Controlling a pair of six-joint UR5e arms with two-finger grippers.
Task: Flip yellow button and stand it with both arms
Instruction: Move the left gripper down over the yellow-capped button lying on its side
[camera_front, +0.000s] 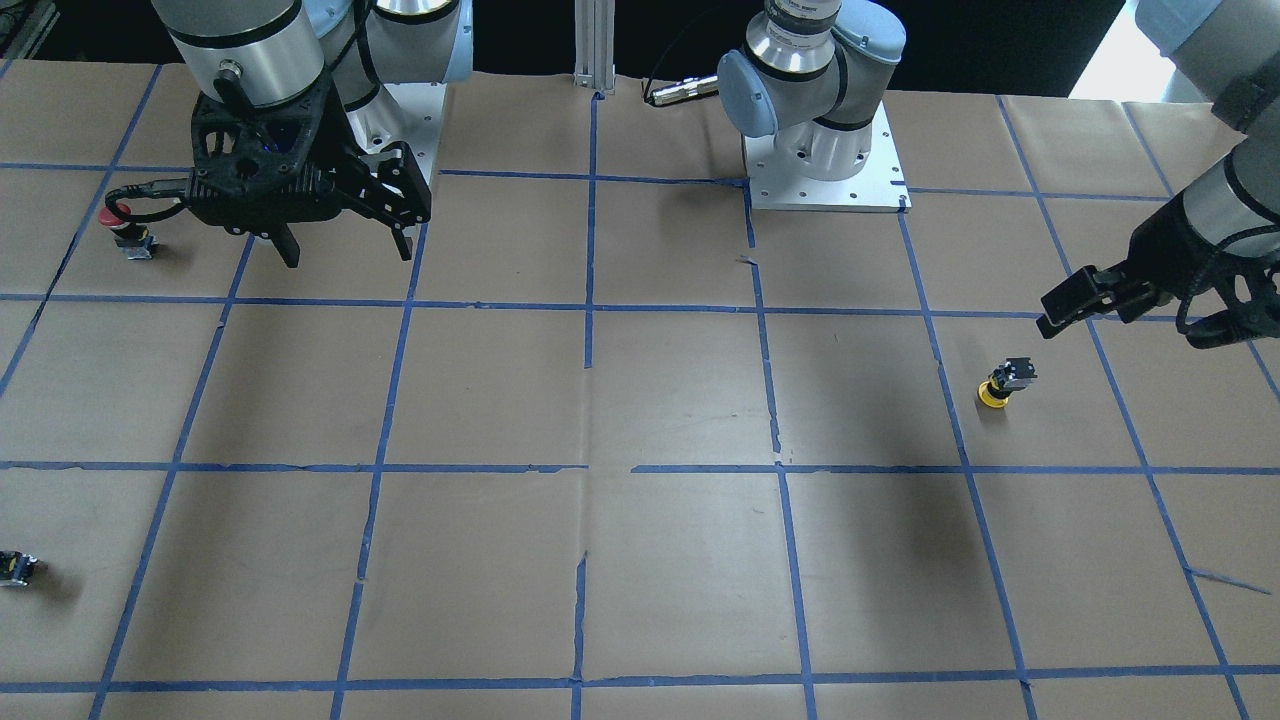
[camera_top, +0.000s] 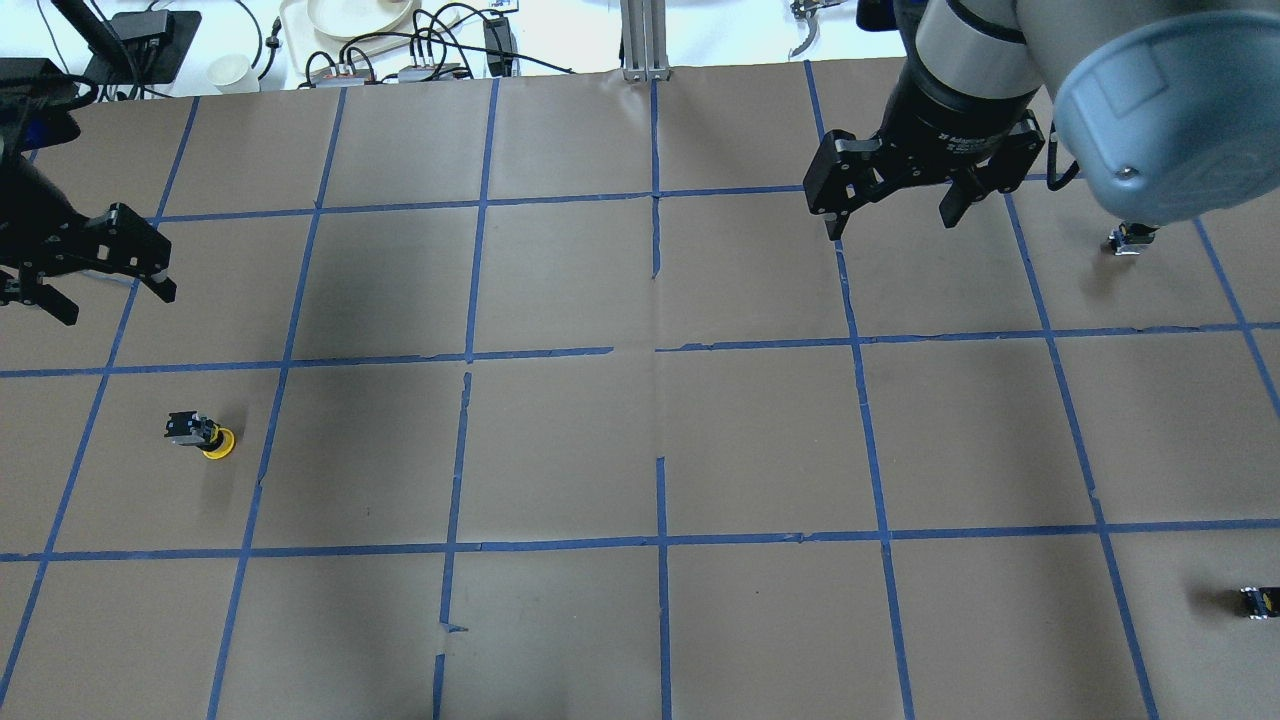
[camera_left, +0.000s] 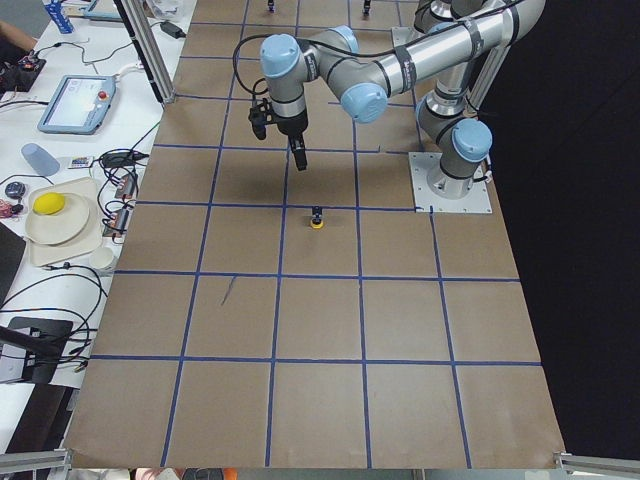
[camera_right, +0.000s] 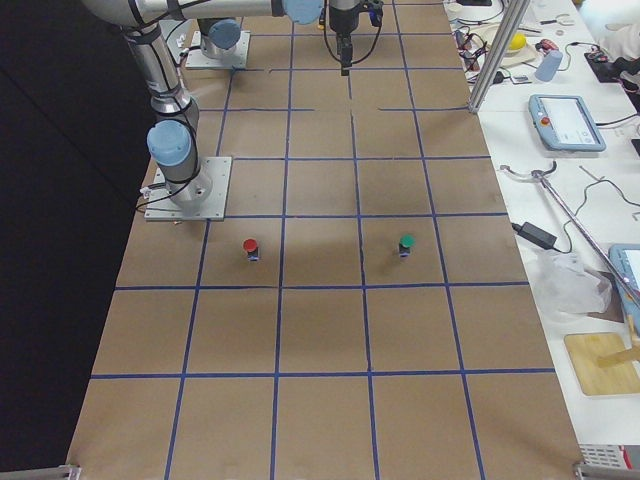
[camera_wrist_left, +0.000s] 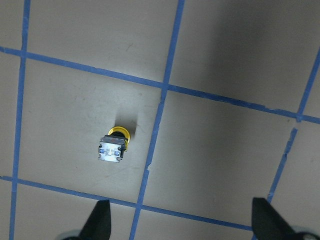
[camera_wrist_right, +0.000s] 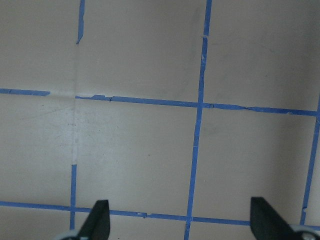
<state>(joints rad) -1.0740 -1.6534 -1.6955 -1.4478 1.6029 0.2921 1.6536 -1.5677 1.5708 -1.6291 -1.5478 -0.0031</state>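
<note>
While the yellow button (camera_front: 1003, 385) sits on the robot's left half of the bench (camera_front: 680, 400), nothing grips it. It stands alone inside one square of the blue tape grid (camera_front: 590, 305), close to a tape line but not on it. From the exterior left and front-facing views it looks to rest on its yellow cap, with the black and grey body uppermost. The left wrist view looks down on the pale end of that body, with a rim of yellow showing past it.

The left end effector (camera_top: 112, 302) hangs in the air over the bench, near the button yet clear of it. Its two fingers (camera_wrist_left: 100, 222) are spread wide and nothing lies between them. In the left wrist view the button lies ahead of the fingertips and off to one side, not in the gap.

The right end effector (camera_front: 348, 254) hangs over the robot's right half of the bench, well apart from the yellow button. Its fingers are likewise spread wide and hold nothing; the right wrist view shows brown paper and tape below them.

A red-capped button (camera_right: 250, 247) stands cap up near the base plate (camera_right: 212, 200) of the right arm (camera_right: 170, 145). A green-capped button (camera_right: 405, 243) stands farther out from the robot on that same side.
</note>
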